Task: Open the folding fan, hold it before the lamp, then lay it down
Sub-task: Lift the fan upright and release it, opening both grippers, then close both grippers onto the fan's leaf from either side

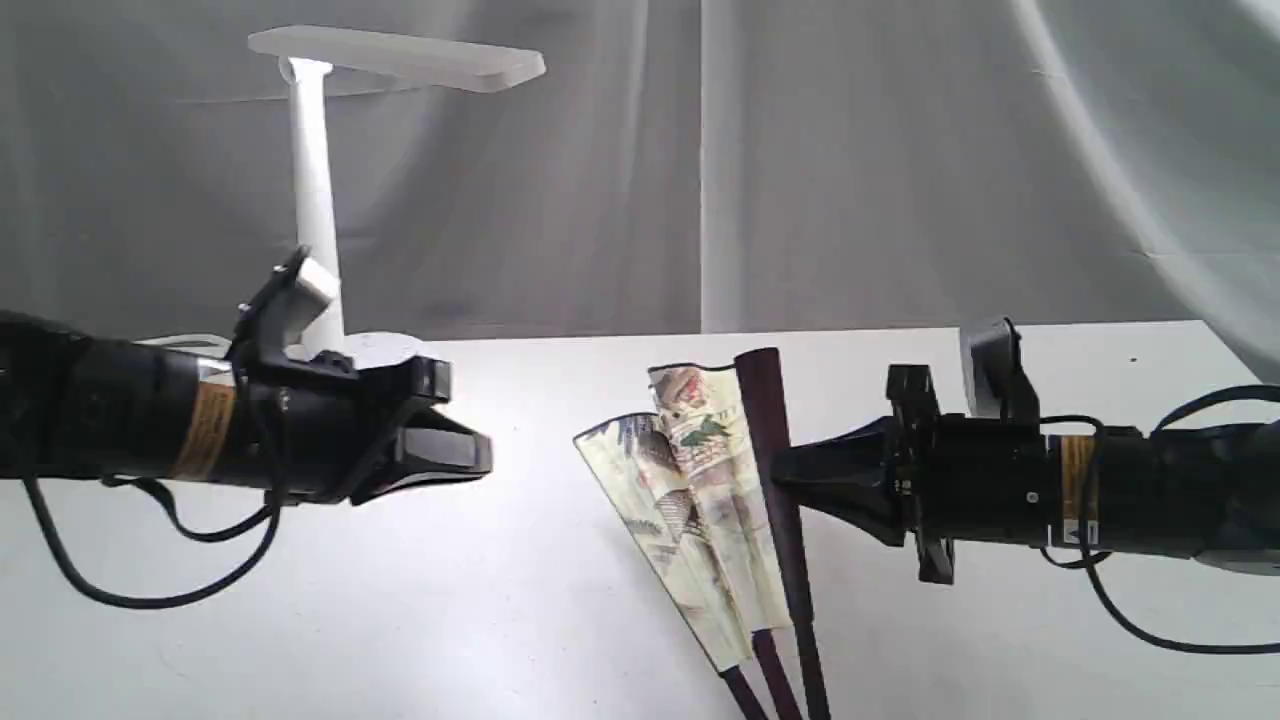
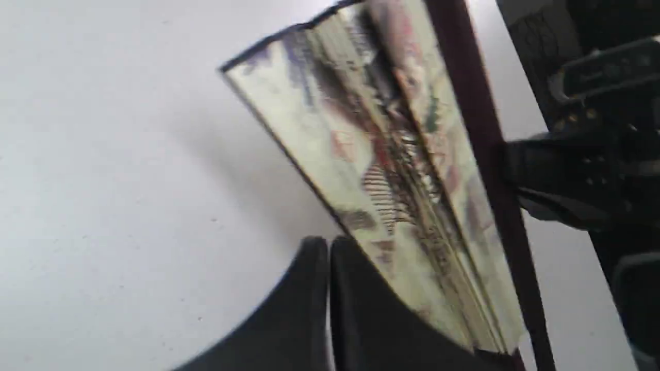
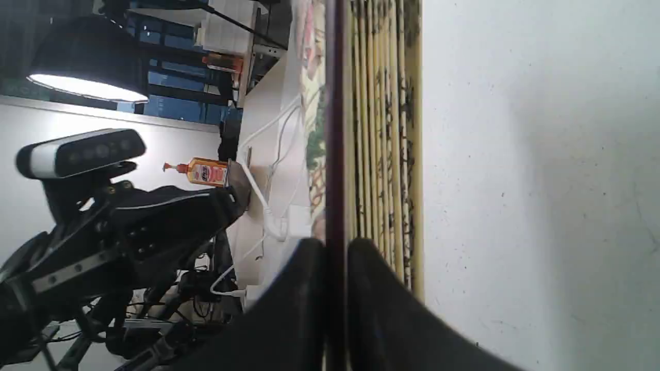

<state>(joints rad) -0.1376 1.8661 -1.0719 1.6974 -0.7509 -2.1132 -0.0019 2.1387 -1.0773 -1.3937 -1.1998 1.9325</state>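
The opening step is in hand. The folding fan (image 1: 690, 490) stands nearly upright over the counter (image 1: 560, 620), right of the middle, spread only part way. A few painted pleats lean out to the left, and the rest are bunched against the maroon guard (image 1: 768, 430). Its pivot end drops out of the exterior view, so I cannot tell whether it rests on the counter.

The right end effector (image 1: 790, 478) reaches in from the right with its jaws pinched narrow on that guard. The right wrist view shows the dark strip caught between the two fingers.

The left end effector (image 1: 486, 457) hovers to the left, apart from the fan, jaws pressed together and holding nothing. The lamp (image 1: 315, 200) stands at the far left, behind the left arm.

Next, I judge, the left end effector must part its jaws and close on the free leftmost edge of the pleats. It then draws that edge away to the left while the right keeps its guard fixed. The pull should be gentle and along the arc of the ribs, since the paper could crease or tear.
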